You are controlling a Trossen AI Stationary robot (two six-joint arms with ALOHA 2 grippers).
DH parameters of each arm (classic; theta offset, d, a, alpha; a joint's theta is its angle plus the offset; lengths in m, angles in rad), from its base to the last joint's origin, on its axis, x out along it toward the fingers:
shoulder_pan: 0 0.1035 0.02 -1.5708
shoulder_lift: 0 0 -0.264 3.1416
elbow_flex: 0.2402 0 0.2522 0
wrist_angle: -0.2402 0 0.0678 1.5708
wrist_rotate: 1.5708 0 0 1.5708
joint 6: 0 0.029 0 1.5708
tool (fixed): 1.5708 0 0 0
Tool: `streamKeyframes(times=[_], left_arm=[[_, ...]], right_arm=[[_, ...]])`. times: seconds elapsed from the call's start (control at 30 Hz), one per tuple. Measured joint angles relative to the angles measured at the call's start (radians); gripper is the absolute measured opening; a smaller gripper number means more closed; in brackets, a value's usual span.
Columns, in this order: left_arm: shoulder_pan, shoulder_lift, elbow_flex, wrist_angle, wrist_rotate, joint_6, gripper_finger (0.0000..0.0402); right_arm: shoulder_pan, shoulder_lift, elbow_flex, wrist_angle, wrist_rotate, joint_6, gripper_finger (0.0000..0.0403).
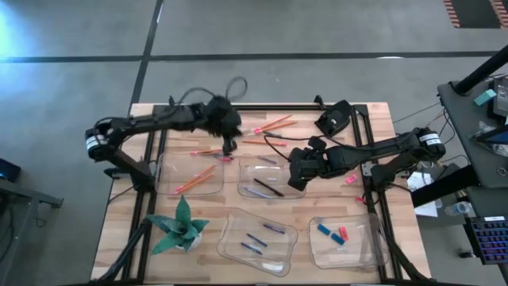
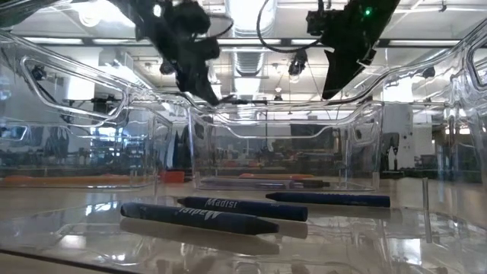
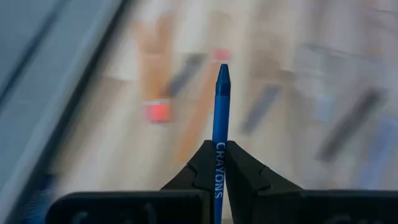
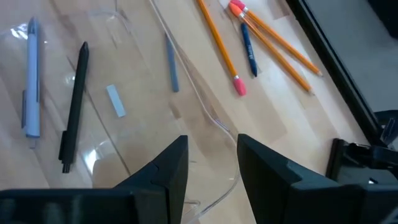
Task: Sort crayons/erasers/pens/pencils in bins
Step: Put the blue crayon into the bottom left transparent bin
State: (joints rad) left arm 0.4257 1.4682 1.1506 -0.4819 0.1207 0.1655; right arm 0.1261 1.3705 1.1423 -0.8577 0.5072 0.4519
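Holding: a blue crayon (image 3: 221, 118) is clamped between the closed fingers of the left gripper (image 1: 229, 140); the word CRAYONS is read along its wrapper, and its tip points away from the wrist.
Left gripper place: it is seen above the bare wood at about 11 o'clock from the table's middle, just beyond the far-left bin (image 1: 190, 175).
Right gripper: its fingers (image 4: 165, 171) are parted with nothing between them; the right gripper (image 1: 298, 168) is found over the right edge of the far-middle bin (image 1: 270, 176), near the table's middle.
Pencils: two orange ones (image 1: 275, 124) lie crossed on the wood at 12 o'clock; two more lie inside the far-left bin.
Far-middle bin contents: a black pen (image 4: 74, 106) and a pale blue pen (image 4: 31, 81) are seen side by side within it.
Erasers: two blue ones (image 1: 325, 230) and a red one (image 1: 343, 234) rest in the near-right bin (image 1: 349, 242) at 5 o'clock; a pink one (image 1: 350, 179) lies on the wood at 3 o'clock.
Near-middle bin (image 1: 255, 238): dark blue crayons (image 2: 199, 218) are laid in it at 6 o'clock.
Plant: a green folded-paper plant (image 1: 181, 226) stands at 8 o'clock.
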Motion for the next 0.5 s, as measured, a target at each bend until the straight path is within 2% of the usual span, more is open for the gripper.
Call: streamKeyframes(times=[0.27, 0.5], left_arm=[[-0.329, -0.025, -0.006, 0.004, 0.001, -0.080, 0.0004], [-0.535, -0.012, -0.020, 0.100, 0.000, -0.213, 0.0005]], right_arm=[[0.000, -0.014, 0.000, -0.014, 0.000, -0.007, 0.0130], [0.000, -0.021, -0.001, -0.028, 0.021, -0.011, 0.0130]])
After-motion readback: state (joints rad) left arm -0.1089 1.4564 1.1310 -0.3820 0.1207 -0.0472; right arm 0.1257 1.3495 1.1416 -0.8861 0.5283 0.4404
